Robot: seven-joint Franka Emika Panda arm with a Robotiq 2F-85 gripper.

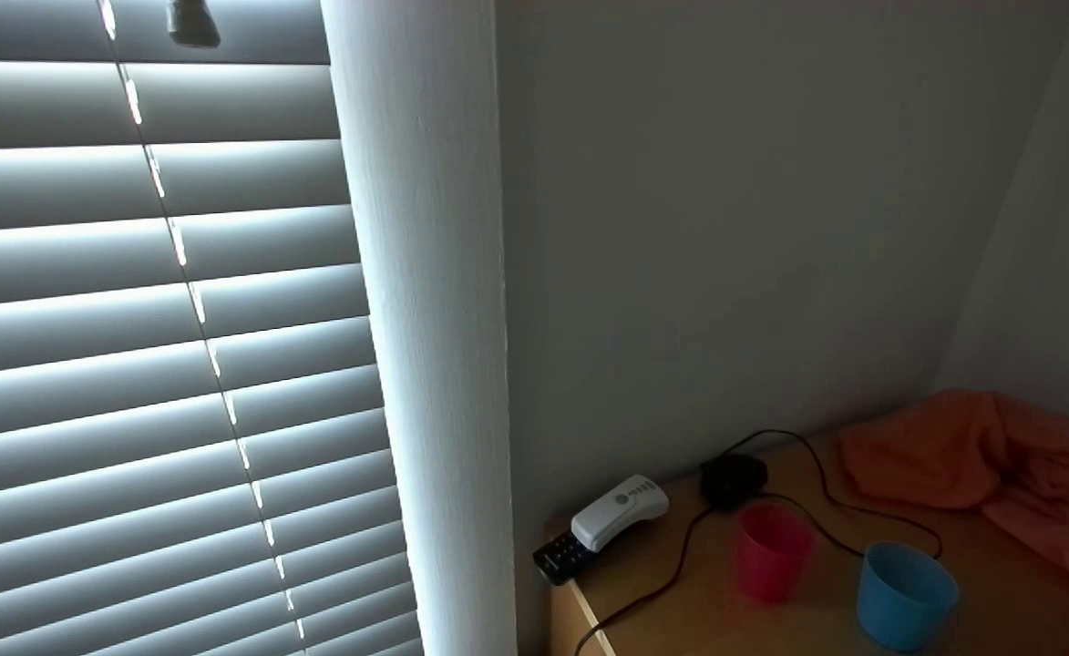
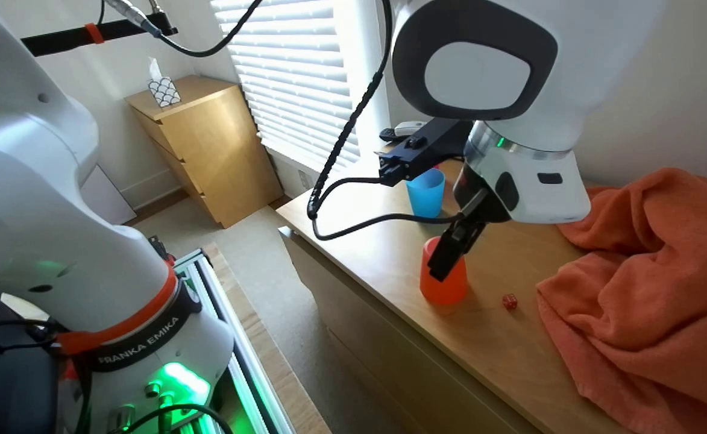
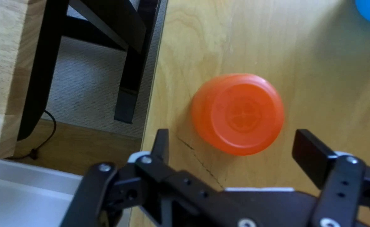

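The released claw [image 3: 231, 138], jaws wide apart, might clip the orange cup [image 3: 244, 115] if lowered off-centre, pushing it toward the left edge of the tabletop [image 3: 251, 41].

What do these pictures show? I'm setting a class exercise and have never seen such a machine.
The machine is a white jointed robot arm ending in a black two-fingered gripper. Two pictures come from cameras standing outside it; the wrist view looks down from a camera on the arm. On the pale wooden cabinet top are an upside-down orange plastic cup, a small red die, a blue plastic cup, a pink plastic cup, a crumpled orange cloth, a white remote-like gadget and a black remote control. Nothing is held: the gripper is open, and gaps show between its fingers and the orange cup.
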